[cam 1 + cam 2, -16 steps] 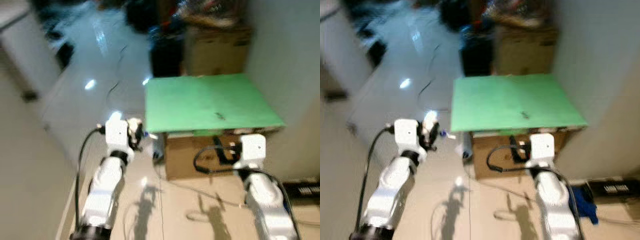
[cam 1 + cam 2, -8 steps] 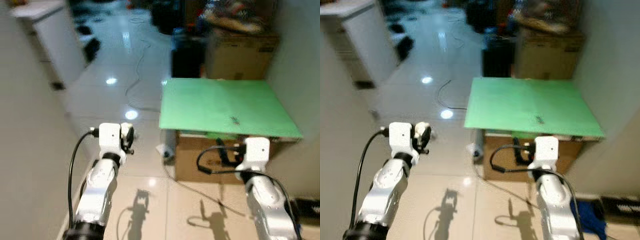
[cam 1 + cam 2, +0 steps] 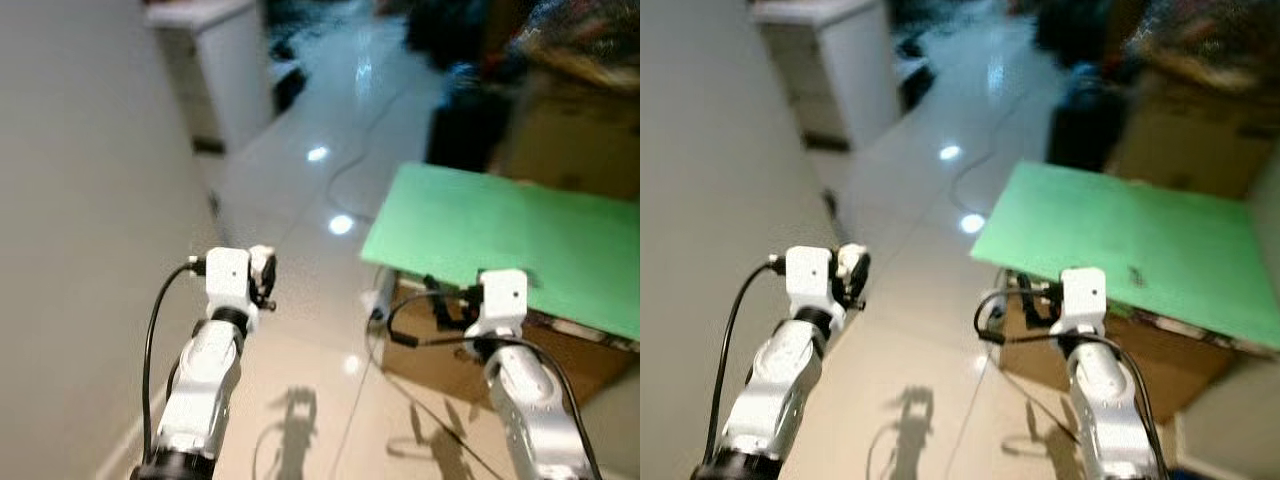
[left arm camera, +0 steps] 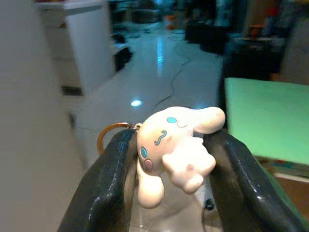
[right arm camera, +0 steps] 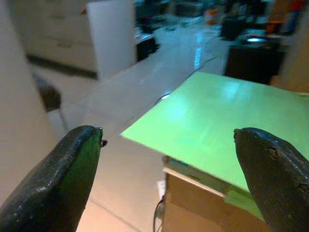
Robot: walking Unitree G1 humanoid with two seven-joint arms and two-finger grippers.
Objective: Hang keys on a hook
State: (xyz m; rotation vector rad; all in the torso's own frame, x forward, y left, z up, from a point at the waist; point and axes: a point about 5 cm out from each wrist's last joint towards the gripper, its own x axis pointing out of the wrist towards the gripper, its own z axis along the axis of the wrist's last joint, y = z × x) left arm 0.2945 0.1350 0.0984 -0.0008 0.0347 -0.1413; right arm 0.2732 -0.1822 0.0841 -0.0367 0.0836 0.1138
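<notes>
Left gripper [image 4: 169, 159]: its 2 black fingers [image 4: 104, 179] are closed around the keychain, 1 on each side of the plastic charm, held out in front of the robot above the floor.
Keys [image 4: 176, 150]: a white plastic charm with blue eyes and a pink cheek, wedged between the left gripper's fingers; a thin brass ring [image 4: 108, 135] sticks out just past 1 finger. In the head views it shows as a small white lump at the tip of the left arm [image 3: 262, 272]. No separate key blade can be made out.
Right gripper [image 5: 166, 179]: spread wide with nothing between the 2 fingers, held forward at about the same height as the left one.
Green board [image 3: 500, 240]: flat green top straight ahead of the right gripper, lying on a cardboard box [image 3: 470, 360] that sits just beyond that gripper.
Wall [image 3: 80, 220]: plain pale surface close beside the left gripper, on its outer side.
White cabinet [image 3: 225, 70]: well ahead of the left gripper, along the same wall.
Floor [image 3: 300, 200]: glossy pale tiles with light glints, a thin cable [image 3: 350, 170] trailing across them ahead of both grippers.
Far end: dark, blurred clutter beyond the green board.
</notes>
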